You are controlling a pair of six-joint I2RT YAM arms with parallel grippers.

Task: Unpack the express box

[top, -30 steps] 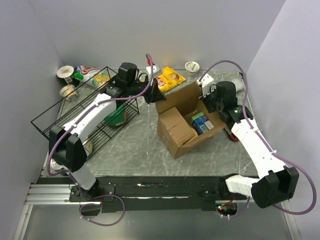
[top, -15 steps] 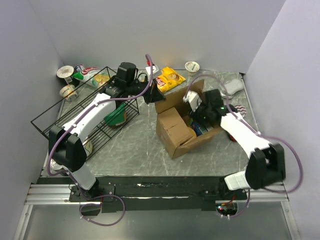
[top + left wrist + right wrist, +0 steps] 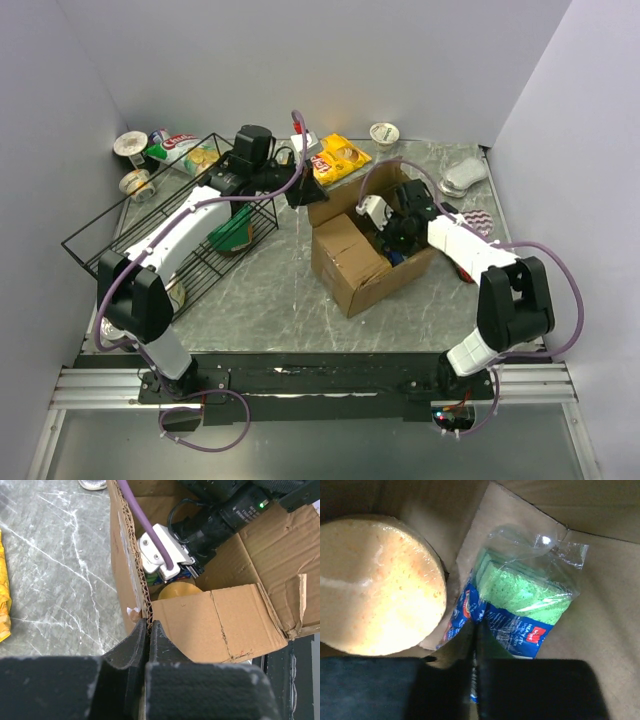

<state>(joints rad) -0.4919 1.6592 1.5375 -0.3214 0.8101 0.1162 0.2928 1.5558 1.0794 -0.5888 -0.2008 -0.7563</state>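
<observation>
Top view: express box [image 3: 345, 262] sits open mid-table [image 3: 270, 295], just right of the black wire basket [image 3: 100, 235], flaps splayed. Left gripper [image 3: 301, 193] is at the box's far-left corner. Right gripper [image 3: 392, 240] is down inside the cavity, its fingertips hidden by its own wrist. Left wrist view: jaws closed on the corrugated wall edge, pinching it, so the box is anchored at one corner only. If the right arm pulls sideways on the way out, I judge the thin wall could tear or slip from the pinch and the carton pivot. The right arm's purple cable [image 3: 141, 512] crosses close over that same wall and could catch the flap on a lift. Right wrist view: jaws closed, with the blue edge of the sponge packet [image 3: 520, 600] apparently nipped between them, film only, not the sponge body. The round orange sponge [image 3: 375, 585] lies just beside it, seemingly touching the wrapper. Main risk: slick, loose film slides out or stretches and the packet drops back. It may also drag the orange sponge, or snag on the inner flap it lies across
</observation>
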